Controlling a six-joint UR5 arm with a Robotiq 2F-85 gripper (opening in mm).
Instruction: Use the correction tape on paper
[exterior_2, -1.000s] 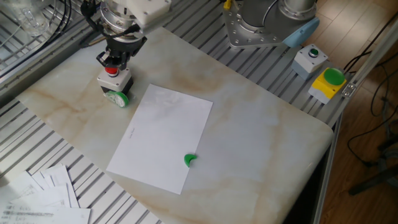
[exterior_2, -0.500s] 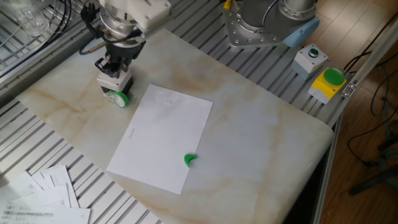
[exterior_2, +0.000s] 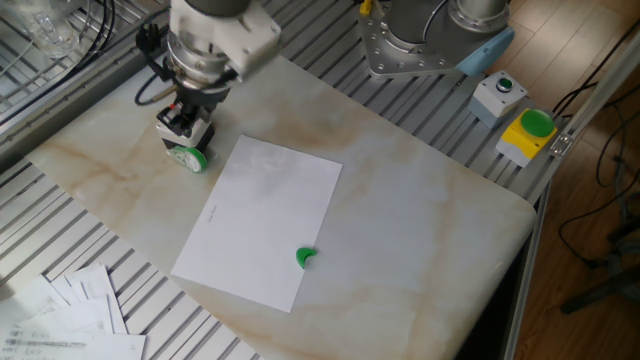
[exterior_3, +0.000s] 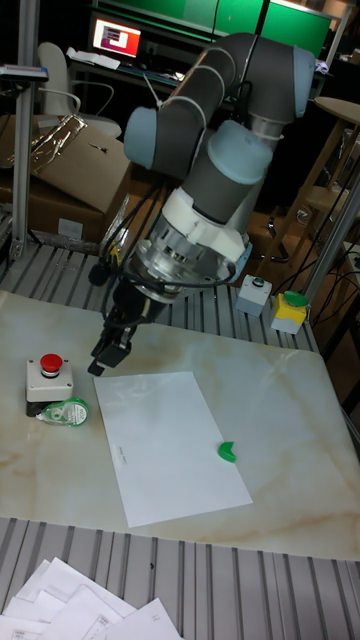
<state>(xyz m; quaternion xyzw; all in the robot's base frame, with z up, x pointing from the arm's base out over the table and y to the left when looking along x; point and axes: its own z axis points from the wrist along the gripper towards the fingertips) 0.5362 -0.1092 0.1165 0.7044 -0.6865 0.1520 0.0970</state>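
The correction tape (exterior_2: 188, 157) (exterior_3: 65, 410), a small clear dispenser with a green wheel, lies on the marble table just left of the paper (exterior_2: 262, 220) (exterior_3: 170, 445). The paper is a large blank white sheet lying flat. My gripper (exterior_2: 187, 117) (exterior_3: 109, 354) hangs above the table just behind the tape, over the grey box. Its dark fingers stand slightly apart and hold nothing. It does not touch the tape.
A grey box with a red button (exterior_3: 50, 375) sits right behind the tape. A small green crescent (exterior_2: 306, 257) lies on the paper's near right part. Printed sheets (exterior_2: 70, 320) are piled at the front left. A button box (exterior_2: 499, 95) and yellow block (exterior_2: 530, 132) stand at the far right.
My gripper has come down and slightly toward the tape, and now covers the red button in the fixed view. The tape, the paper and the crescent have stayed put.
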